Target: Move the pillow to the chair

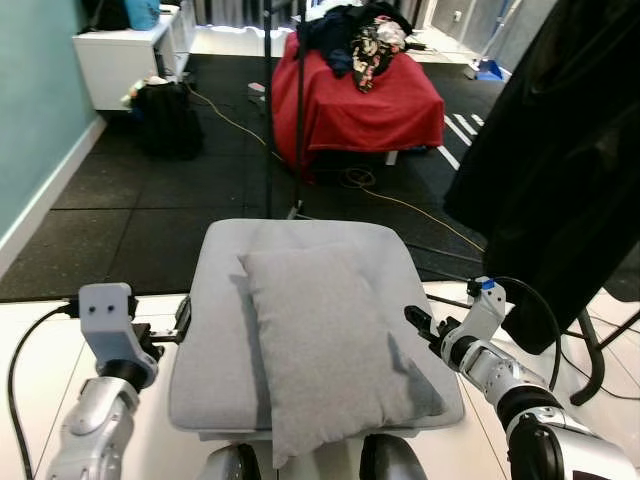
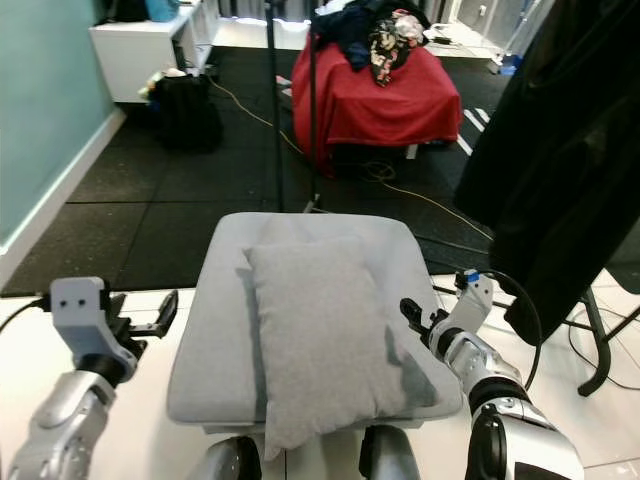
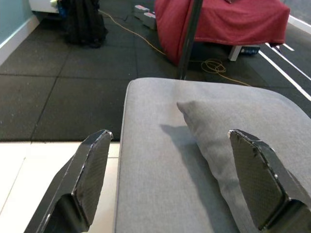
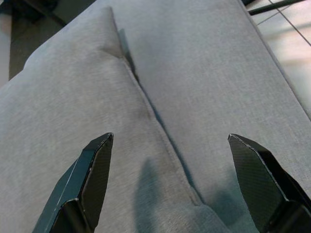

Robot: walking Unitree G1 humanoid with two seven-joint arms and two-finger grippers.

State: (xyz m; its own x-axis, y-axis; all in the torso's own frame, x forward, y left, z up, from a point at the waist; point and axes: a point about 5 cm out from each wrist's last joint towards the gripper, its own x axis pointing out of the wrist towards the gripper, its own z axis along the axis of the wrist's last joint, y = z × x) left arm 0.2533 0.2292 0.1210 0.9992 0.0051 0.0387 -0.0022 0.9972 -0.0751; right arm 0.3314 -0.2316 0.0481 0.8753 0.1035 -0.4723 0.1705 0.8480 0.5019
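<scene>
Here the grey pillow (image 1: pixel 330 345) lies flat and slightly askew on the grey chair (image 1: pixel 225 300) seat, its near corner overhanging the front edge. The left gripper (image 3: pixel 170 179) hangs spread wide at the seat's left edge and the right gripper (image 4: pixel 170 179), equally spread, sits just over the pillow's right seam, holding nothing. Dark floor (image 1: pixel 150 215) lies beyond; the right wrist view seems to show the seam shadow.

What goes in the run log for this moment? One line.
pillow lying on grey seat | left hand open beside seat | right hand open at pillow edge | nothing held
</scene>
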